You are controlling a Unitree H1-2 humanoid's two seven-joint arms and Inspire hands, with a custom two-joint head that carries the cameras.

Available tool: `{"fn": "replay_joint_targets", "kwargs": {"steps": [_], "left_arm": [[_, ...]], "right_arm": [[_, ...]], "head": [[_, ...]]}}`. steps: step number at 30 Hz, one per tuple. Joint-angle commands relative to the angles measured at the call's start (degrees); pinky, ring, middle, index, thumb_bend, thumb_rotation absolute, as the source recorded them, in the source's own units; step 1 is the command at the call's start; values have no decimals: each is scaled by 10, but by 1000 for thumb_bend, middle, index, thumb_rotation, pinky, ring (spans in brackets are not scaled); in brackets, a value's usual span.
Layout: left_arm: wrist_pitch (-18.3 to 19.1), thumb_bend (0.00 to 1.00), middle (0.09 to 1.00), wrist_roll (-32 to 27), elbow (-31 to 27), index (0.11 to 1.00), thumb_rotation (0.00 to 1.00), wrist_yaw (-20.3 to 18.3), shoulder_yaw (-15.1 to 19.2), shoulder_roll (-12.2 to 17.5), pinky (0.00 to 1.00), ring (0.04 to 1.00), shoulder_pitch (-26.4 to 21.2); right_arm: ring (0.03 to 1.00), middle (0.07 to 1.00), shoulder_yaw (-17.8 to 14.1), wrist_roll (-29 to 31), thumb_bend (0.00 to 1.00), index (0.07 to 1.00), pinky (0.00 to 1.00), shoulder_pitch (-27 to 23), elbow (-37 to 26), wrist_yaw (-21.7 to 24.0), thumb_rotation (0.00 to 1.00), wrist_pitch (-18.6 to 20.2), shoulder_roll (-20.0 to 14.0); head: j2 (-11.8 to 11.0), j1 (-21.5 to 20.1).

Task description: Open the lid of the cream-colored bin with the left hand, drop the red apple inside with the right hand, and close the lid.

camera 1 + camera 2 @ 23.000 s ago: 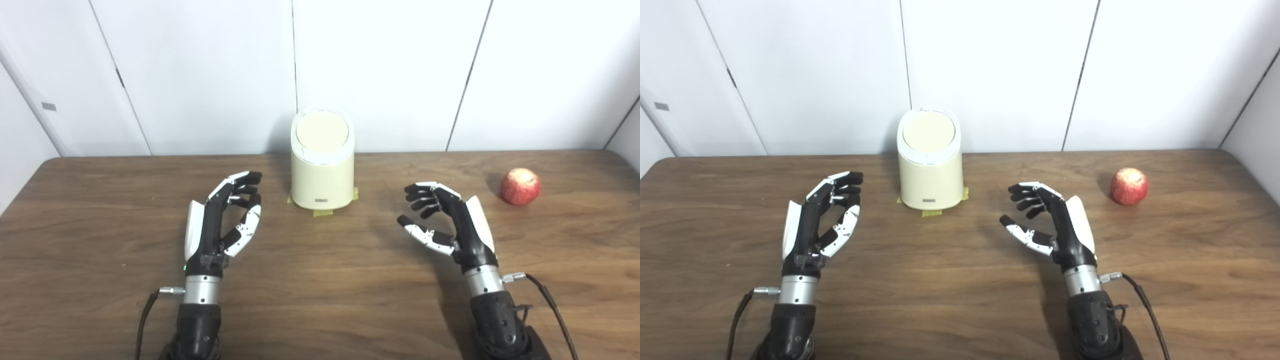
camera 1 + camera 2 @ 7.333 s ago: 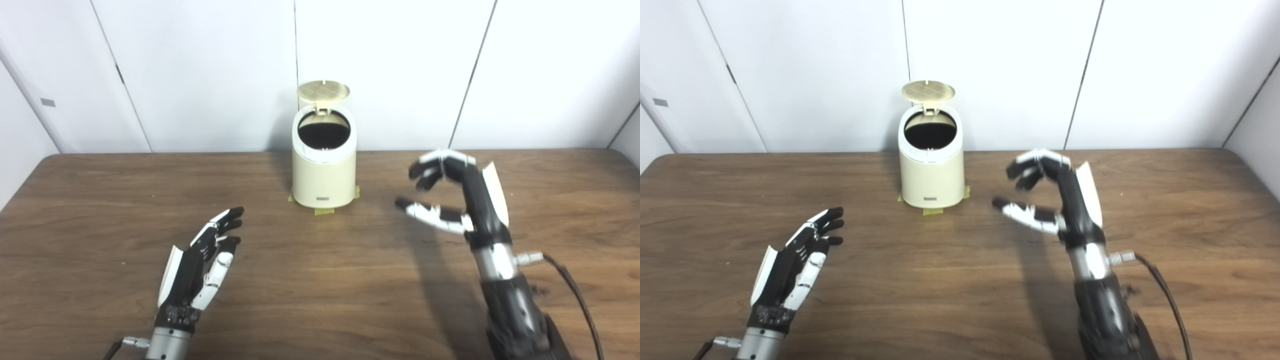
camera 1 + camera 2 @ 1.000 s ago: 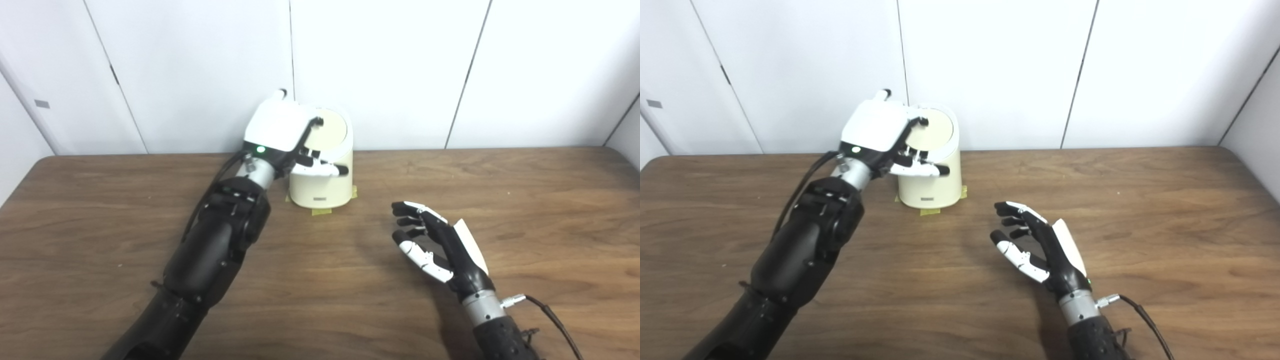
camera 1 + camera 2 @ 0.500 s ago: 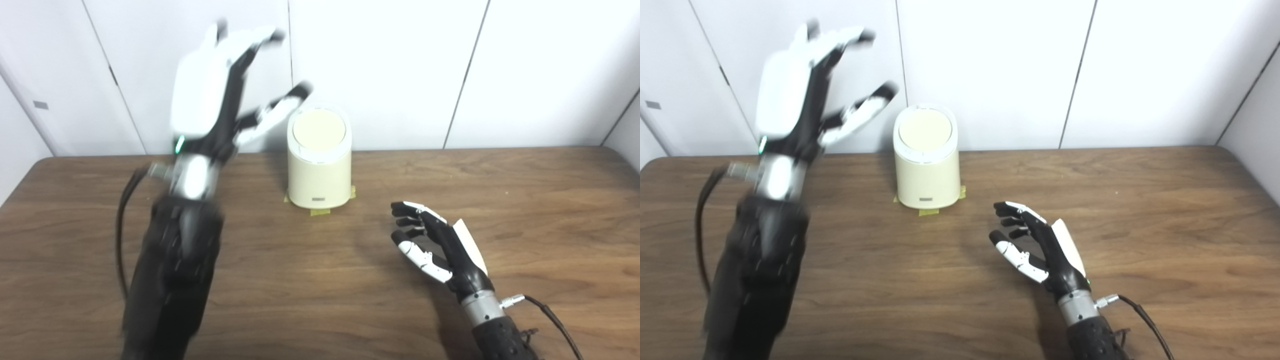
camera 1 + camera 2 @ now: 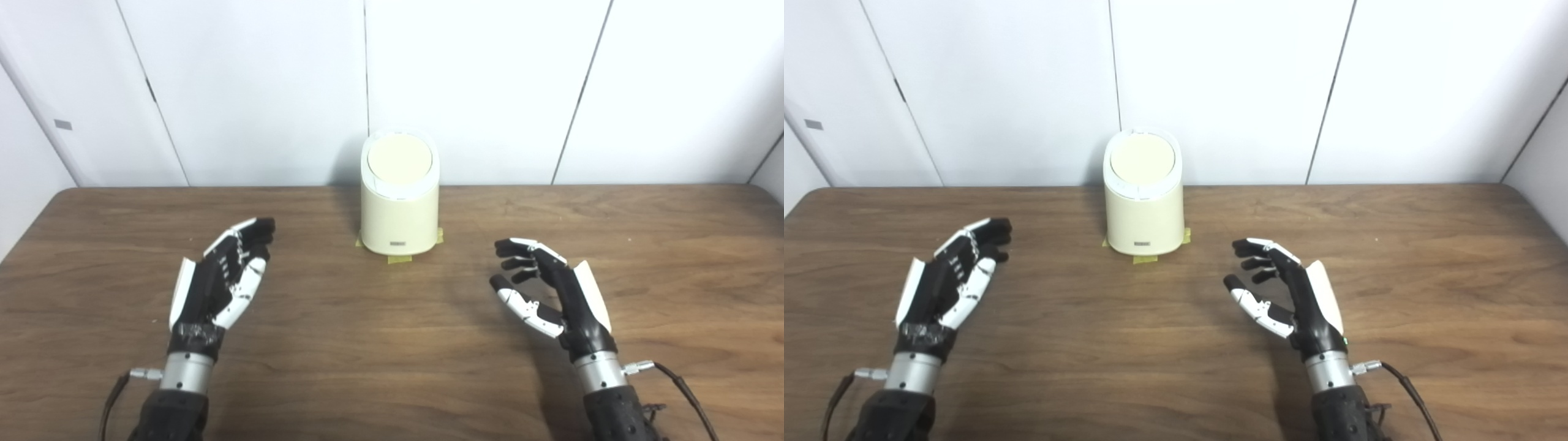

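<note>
Cream-colored bin (image 5: 399, 208), upper centre of the worktop (image 5: 392, 343): lid (image 5: 399, 158) sitting shut. Apple not showing. Left hand (image 5: 217, 282), right hand (image 5: 554, 294): both released, grasping nothing, resting lower frame. Task seemingly finishing; nothing further needing doing.

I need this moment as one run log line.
cream-colored bin lid: shut | left hand: open | right hand: open | apple: not visible

Cream bin (image 5: 399, 214), lid (image 5: 399, 160) down, stands between two empty hands.

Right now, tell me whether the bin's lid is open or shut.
Shut. The round lid lies flat in the top of the cream-colored bin, with no dark opening showing. Neither the left hand nor the right hand touches it.
</note>
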Motion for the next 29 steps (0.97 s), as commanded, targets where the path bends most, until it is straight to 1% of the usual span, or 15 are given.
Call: {"fn": "replay_joint_targets", "kwargs": {"steps": [1,3,5,7,10,12,14,15,20,23,25,29], "left_arm": [[-36,246,794,-17,4,772,392,1,-2,-1,732,789,-6],[-44,262,790,-21,15,768,391,1,-3,-4,734,787,-1],[-46,254,787,-24,22,762,378,2,-5,-9,730,784,-2],[-50,248,779,-23,32,751,326,7,-6,-14,729,780,-3],[-63,238,767,-2,48,737,305,11,-15,-17,711,767,-4],[-68,236,755,8,59,725,291,13,-22,-19,677,749,-6],[-63,233,745,20,61,719,306,17,-28,-21,650,736,-8],[-62,229,743,26,64,719,295,19,-31,-20,643,732,-10],[-70,214,743,48,75,722,293,27,-40,-16,626,725,-16],[-60,219,745,48,74,721,293,29,-42,-17,626,728,-17],[-65,218,741,53,79,717,266,34,-42,-17,622,724,-19],[-70,214,733,59,87,707,234,44,-42,-18,620,716,-23]], "right_arm": [[654,692,-7,-2,251,683,551,-17,-9,-18,427,-19,6],[649,684,-9,-5,268,675,548,-17,-8,-22,411,-17,8],[641,679,-11,-4,273,668,544,-18,-5,-23,362,-16,9],[636,675,-14,-1,279,663,543,-21,-3,-22,335,-11,10],[637,673,-21,11,279,664,545,-25,5,-20,309,-4,12],[638,671,-26,23,283,663,547,-29,16,-19,304,-7,14],[641,673,-31,39,284,664,552,-34,28,-16,294,-12,15],[641,671,-32,43,286,663,553,-36,33,-17,288,-15,15],[633,662,-32,47,277,657,548,-40,43,-17,300,-18,15],[634,661,-31,50,273,655,549,-40,48,-17,298,-23,13],[632,659,-30,51,268,653,545,-41,52,-17,298,-26,11],[633,660,-32,60,274,651,547,-45,62,-15,262,-30,10]], "head": [[0,-1],[1,-3],[2,-5],[3,-8],[4,-6],[5,-7],[5,-10],[6,-13],[8,-12],[9,-11],[8,-11],[9,-10]]}}
